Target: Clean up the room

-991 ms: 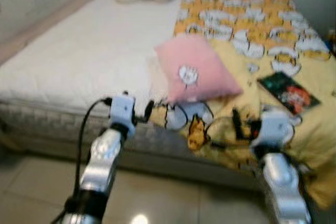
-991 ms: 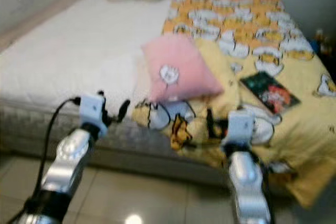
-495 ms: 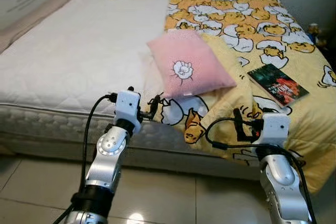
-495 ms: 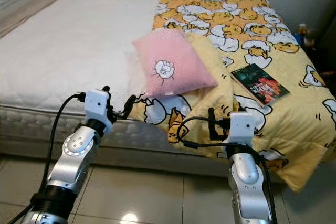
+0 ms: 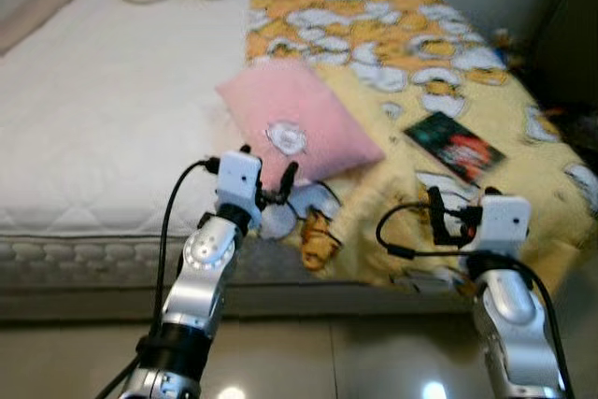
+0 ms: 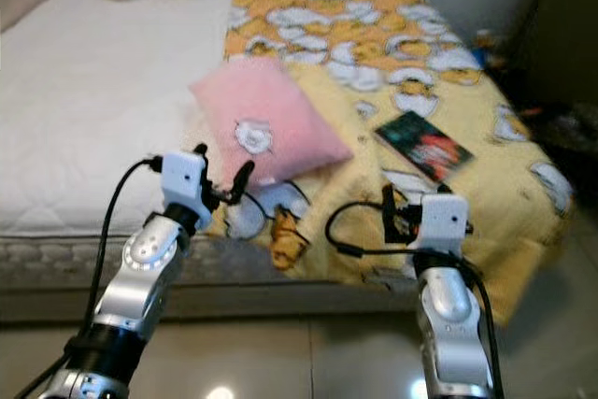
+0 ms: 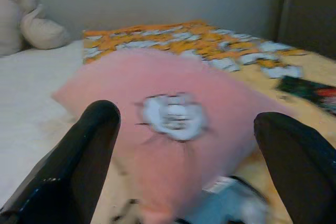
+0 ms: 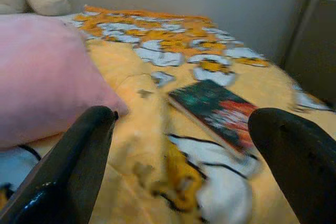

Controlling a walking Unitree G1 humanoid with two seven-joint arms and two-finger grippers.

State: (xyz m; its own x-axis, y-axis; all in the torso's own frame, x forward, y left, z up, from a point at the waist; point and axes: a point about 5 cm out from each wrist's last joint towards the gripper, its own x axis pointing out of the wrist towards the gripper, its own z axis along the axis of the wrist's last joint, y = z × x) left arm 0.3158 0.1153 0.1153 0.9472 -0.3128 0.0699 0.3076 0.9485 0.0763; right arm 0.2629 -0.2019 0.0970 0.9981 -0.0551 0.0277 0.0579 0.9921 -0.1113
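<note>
I've got both arms raised at the bed point(image 5: 93, 137): left gripper point(image 5: 271, 189) fingers spread empty before the pink pillow point(image 5: 294, 128), right gripper point(image 5: 447, 221) spread empty near the book point(image 5: 458, 147).

The pillow point(image 5: 297, 134) is pink with a white emblem; the blanket point(image 5: 392, 53) is yellow-orange with white cartoon shapes; the book point(image 5: 459, 146) is dark green and red.
</note>
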